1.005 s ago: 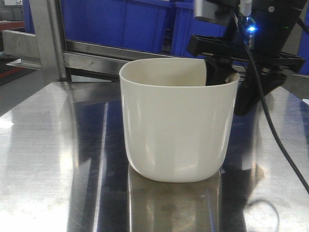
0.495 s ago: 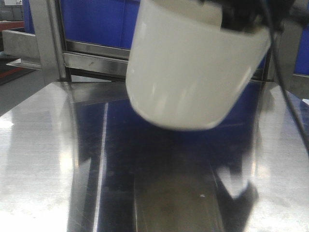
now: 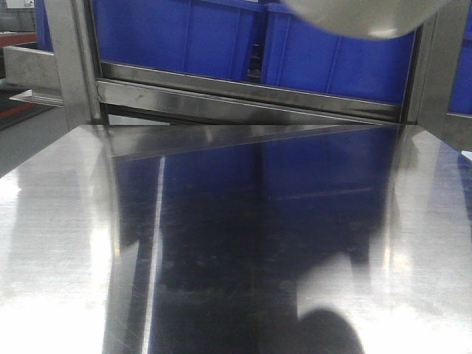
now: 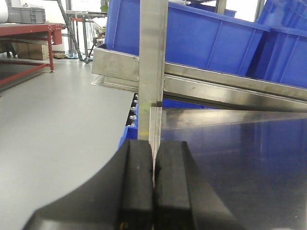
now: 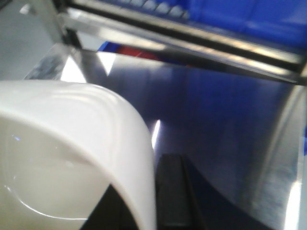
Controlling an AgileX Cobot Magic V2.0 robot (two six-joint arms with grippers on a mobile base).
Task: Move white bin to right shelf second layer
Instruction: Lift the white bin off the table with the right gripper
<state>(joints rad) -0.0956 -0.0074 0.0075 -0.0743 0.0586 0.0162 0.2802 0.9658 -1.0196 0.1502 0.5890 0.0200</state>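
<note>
Lift done, placement pending: white bin (image 3: 354,16) hangs clear above the steel tabletop (image 3: 221,258), its wall pinched by the right gripper (image 5: 144,207), left gripper (image 4: 153,182) closed on nothing, right shelf second layer not yet reached nor clearly identifiable.

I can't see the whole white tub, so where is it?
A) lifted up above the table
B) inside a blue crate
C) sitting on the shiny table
A: only the white tub bottom peeks in at the top of the front view, off the table, and the right gripper pinches its wall.
</note>
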